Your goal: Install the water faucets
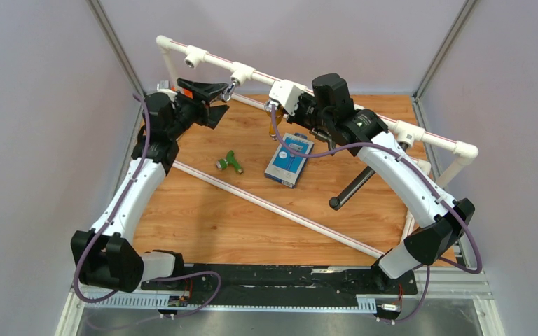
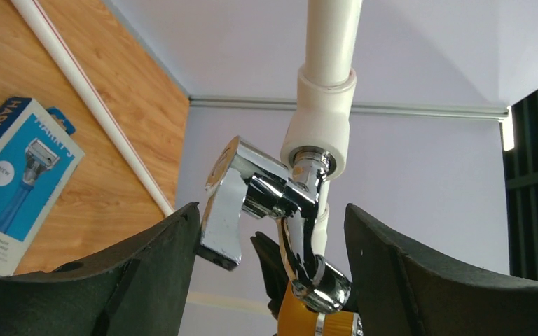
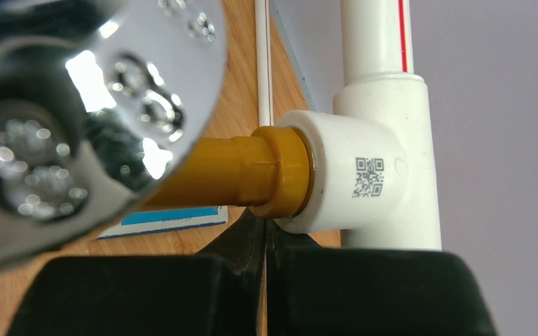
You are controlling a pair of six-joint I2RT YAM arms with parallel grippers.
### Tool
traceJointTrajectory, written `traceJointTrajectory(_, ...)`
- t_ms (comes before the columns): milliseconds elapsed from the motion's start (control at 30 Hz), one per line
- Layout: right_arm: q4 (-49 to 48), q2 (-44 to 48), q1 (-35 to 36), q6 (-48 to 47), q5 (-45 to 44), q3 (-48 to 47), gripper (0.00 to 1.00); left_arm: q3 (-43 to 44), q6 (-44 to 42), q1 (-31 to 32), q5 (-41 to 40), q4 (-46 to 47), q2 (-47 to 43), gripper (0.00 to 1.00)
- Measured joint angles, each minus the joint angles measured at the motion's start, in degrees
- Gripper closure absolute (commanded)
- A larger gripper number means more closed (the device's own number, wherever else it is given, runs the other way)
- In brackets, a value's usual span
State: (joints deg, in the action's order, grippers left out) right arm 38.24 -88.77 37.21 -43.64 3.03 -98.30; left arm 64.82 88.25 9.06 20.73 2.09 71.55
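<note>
White pipe frame (image 1: 214, 62) spanned the upper picture. At upper left, the left gripper (image 1: 216, 98) stood jaws apart around the chrome faucet (image 1: 230, 89) seated in a tee (image 1: 242, 72), likely for turning. The right gripper (image 3: 266, 252) was closed, empty. The green faucet (image 1: 229, 162) lay unused at centre.

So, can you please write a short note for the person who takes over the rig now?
Left gripper: open, jaws either side of the chrome faucet, not clamped.
Right gripper: shut, empty, close to a yellow stem seated in another tee.
Done: chrome faucet sits in a tee of the white pipe frame; tightness unclear.
To do: green faucet lies on the table beside the blue box, untouched; it needs a socket.
</note>
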Motion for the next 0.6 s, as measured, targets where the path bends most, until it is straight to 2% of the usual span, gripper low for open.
traceJointTrajectory(133, 0.0, 0.0, 0.0, 0.0, -0.04, 0.0, 1.0, 0.0, 2.19, 1.46, 0.07, 1.99, 2.58, 0.25)
traceJointTrajectory(267, 0.0, 0.0, 0.0, -0.02, -0.04, 0.02, 1.0, 0.07, 3.87, 2.01, -0.13, 4.28, 3.67, 0.34)
traceJointTrajectory(400, 0.02, 0.0, 0.0, -0.07, -0.15, 0.04, 1.0, 0.07, 5.07, 2.19, -0.33, 5.29, 3.76, 0.51)
traceJointTrajectory(467, -0.07, 0.0, 0.0, -0.09, -0.2, 0.07, 1.0, 0.07, 5.38, 2.19, -0.52, 5.44, 3.74, 0.62)
traceJointTrajectory(533, -0.04, 0.0, 0.0, -0.17, -0.24, 0.07, 1.0, 0.07, 5.73, 2.21, -0.55, 5.88, 3.67, 0.78)
traceJointTrajectory(567, -0.11, -0.02, 0.0, -0.15, -0.24, 0.07, 1.0, 0.07, 5.75, 2.32, -0.72, 6.32, 3.54, 0.79)
traceJointTrajectory(600, -0.07, -0.02, 0.0, -0.2, -0.24, 0.11, 1.0, 0.07, 5.18, 2.54, -0.85, 7.02, 3.32, 0.87)
